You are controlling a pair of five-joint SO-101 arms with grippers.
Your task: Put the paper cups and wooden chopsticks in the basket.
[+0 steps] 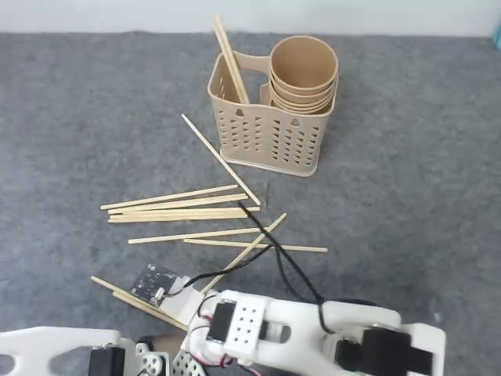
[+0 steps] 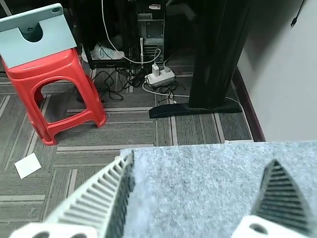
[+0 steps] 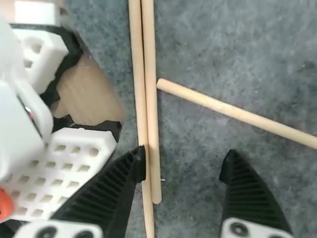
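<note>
Right tool (image 3: 184, 161): released, black ridged fingers (image 3: 119, 183) part open with a chopstick pair between them, not gripped, low over the grey felt tabletop (image 3: 247, 49).
Pale wooden chopstick pair (image 3: 146, 74): flat on the tabletop, side by side, running along one finger of the right tool, just beside its tip; can't tell if touching.
Single round wooden chopstick (image 3: 237, 114): flat, slanted, one end close to the pair, apart from both fingers.
White perforated arm part (image 3: 59, 163): on the other side of the pair.
Left tool (image 2: 202, 163): released, one light ridged finger (image 2: 106, 193) and one dark ridged finger (image 2: 280, 193) far apart, empty, above the tabletop edge.
Red plastic stool (image 2: 49, 84): on the floor beyond that edge, cables (image 2: 124, 84) near it.
White arm bodies (image 1: 313, 329): at the near edge in the high view; sides not clear.
Near-edge chopsticks (image 1: 133, 300): two side by side, slanted, ending at the arm bodies.
Loose chopstick scatter (image 1: 180, 205): several flat mid-tabletop, some bundled, some crossing.
Slanted lone chopstick (image 1: 219, 157): between the scatter and the basket.
Beige perforated plastic basket (image 1: 270, 133): upright at the far side, well apart from the arms.
Stack of brown paper cups (image 1: 304, 70): nested, upright in the basket's right compartment.
Standing chopsticks (image 1: 231, 63): upright in the basket's left compartment, leaning.
</note>
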